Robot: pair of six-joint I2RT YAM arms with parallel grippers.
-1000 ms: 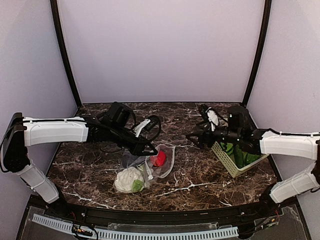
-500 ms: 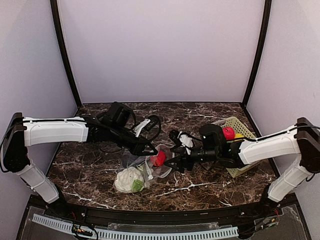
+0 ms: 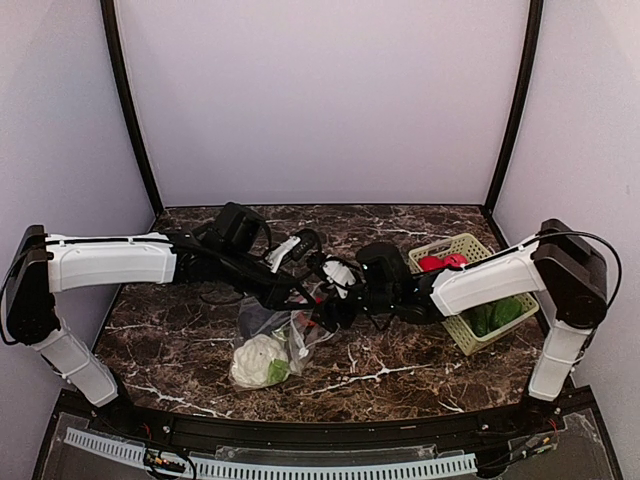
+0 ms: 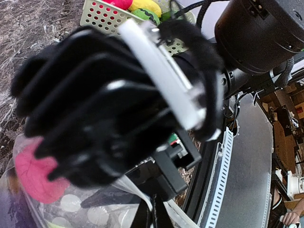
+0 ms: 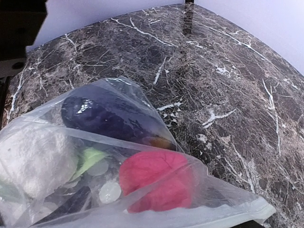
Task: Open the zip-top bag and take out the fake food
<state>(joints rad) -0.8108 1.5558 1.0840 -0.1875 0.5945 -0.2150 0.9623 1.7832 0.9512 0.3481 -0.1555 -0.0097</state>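
Zip-top bag: lies on marble table, front centre, holding cauliflower, red fruit, purple piece. Left gripper: pinched onto bag's edge. Right gripper: at bag's mouth, opening cannot be told

The clear, pale-dotted zip-top bag shows red, purple and white fake food.

A light-green lattice basket stands on the dark, white-veined marble table, well apart from the right gripper, off to its right in the overhead view. Inside lie a red toy, dark-green pieces and, seen from the left wrist, a yellow one. Pale lilac walls rise beyond it.
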